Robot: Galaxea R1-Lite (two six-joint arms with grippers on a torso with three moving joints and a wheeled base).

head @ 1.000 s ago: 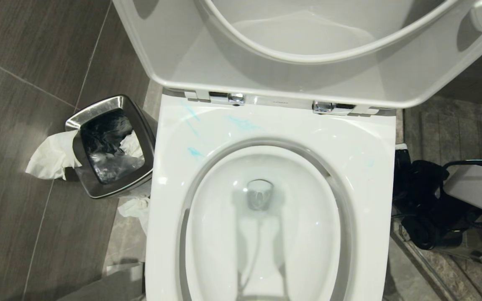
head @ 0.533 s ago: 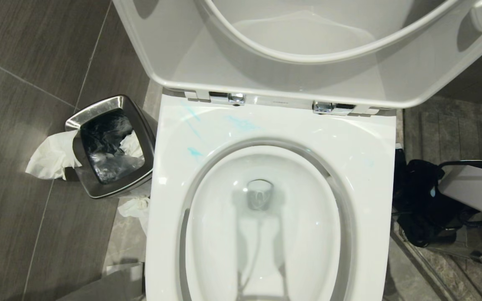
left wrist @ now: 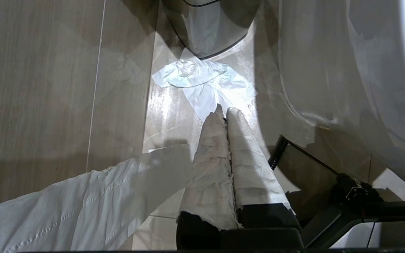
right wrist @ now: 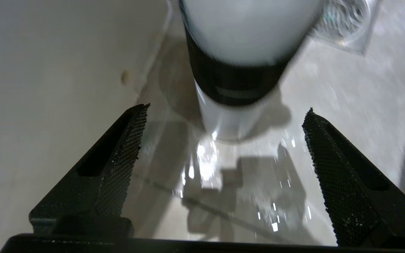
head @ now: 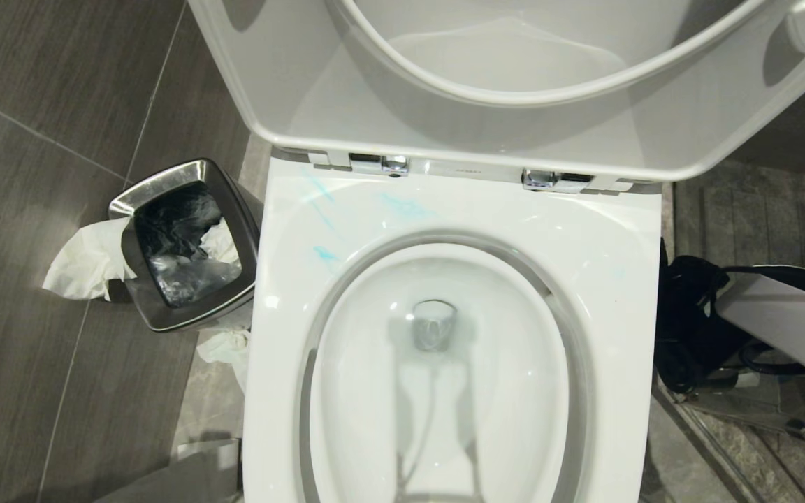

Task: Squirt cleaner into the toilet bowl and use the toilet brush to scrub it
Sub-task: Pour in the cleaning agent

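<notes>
Right arm [head: 780, 325] shifted; no legible writing

White glossy toilet bowl [head: 444, 391] fills the middle of the head view, seat and lid [head: 486, 84] raised upright behind it. Oval basin holds clear water over a metal drain at its centre. Cleaner [head: 324, 255] shows as thin turquoise smears on the flat back rim, left of centre, with a fainter patch further right. In the right wrist view, a blurred white object with a black band stands on wet floor; cannot tell what it is.
</notes>
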